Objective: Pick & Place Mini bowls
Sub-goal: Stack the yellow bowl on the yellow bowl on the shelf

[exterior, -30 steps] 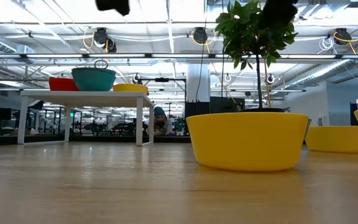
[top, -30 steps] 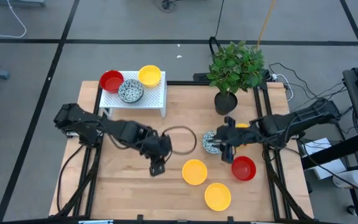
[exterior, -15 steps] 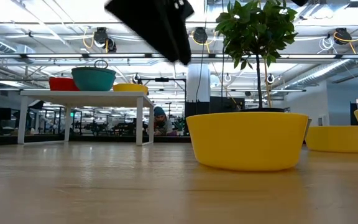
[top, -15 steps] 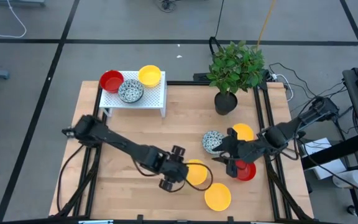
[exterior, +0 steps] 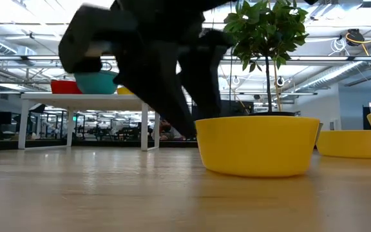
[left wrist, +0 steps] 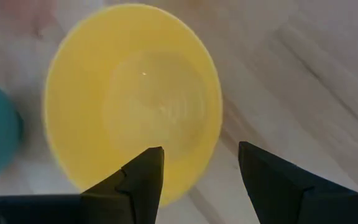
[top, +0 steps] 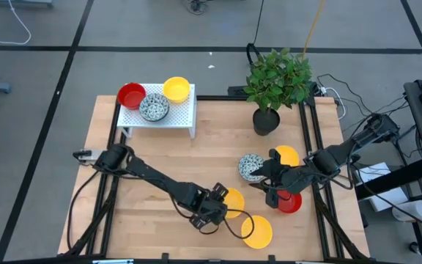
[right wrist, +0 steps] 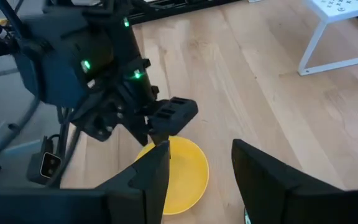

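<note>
A: Where's the left gripper (top: 212,210)?

B: Low over the near part of the wooden table (top: 152,180), right at the edge of a yellow mini bowl (top: 232,199). Its wrist camera looks straight down into that bowl (left wrist: 132,99), with the two dark fingers (left wrist: 143,177) spread apart and its rim between them — not yet grasping.

A: Is a finger touching the rim?

B: Hard to say; in the low view the arm is a dark blur just beside the bowl (exterior: 257,145), so contact can't be settled.

A: And the right gripper (top: 268,185)?

B: It hangs on the right side of the table, between a speckled mini bowl (top: 250,166) and a red mini bowl (top: 288,199), with a second yellow bowl (top: 287,155) just behind it. Its fingers (right wrist: 151,174) stand apart and empty; its camera looks across at the left arm and the bowl under it (right wrist: 179,171).

A: The other bowls?

B: One more yellow one (top: 256,231) lies near the front edge. On the small white stand (top: 168,117) at the back left sit three: red (top: 131,95), speckled (top: 154,108) and yellow (top: 176,89), the speckled one touching its neighbours. A potted plant (top: 277,81) stands at the back right of the table.
</note>
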You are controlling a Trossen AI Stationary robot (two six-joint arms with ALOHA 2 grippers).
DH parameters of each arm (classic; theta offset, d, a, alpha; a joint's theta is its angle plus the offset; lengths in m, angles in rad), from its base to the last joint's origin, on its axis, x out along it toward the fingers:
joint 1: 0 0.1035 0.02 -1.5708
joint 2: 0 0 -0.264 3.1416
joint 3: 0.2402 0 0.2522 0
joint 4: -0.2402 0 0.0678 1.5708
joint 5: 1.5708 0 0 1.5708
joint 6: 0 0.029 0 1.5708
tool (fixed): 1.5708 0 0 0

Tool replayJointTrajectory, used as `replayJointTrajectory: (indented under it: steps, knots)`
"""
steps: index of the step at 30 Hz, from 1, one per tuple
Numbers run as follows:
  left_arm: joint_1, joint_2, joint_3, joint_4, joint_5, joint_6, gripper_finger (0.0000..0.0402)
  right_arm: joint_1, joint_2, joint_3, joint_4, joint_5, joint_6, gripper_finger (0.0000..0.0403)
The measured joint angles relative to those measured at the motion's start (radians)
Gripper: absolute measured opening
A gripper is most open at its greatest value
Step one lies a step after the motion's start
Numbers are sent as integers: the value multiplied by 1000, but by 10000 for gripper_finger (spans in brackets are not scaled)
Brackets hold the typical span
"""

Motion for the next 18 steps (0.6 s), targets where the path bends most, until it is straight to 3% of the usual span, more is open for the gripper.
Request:
replayJointTrajectory:
  steps: [3, 6, 13, 18]
  knots:
    - [1, 24, 0, -28, -2, -40, 207, 0, 0, 0, 0, 0, 1, 160]
    - [8, 38, 0, -91, -3, -125, 178, 0, 0, 0, 0, 1, 7, 160]
    - [28, 16, -1, -213, -10, -248, 23, 0, 0, 0, -5, 1, -15, 160]
    - [58, -51, -1, -237, 5, -334, 16, 0, 0, 0, -7, 1, -34, 160]
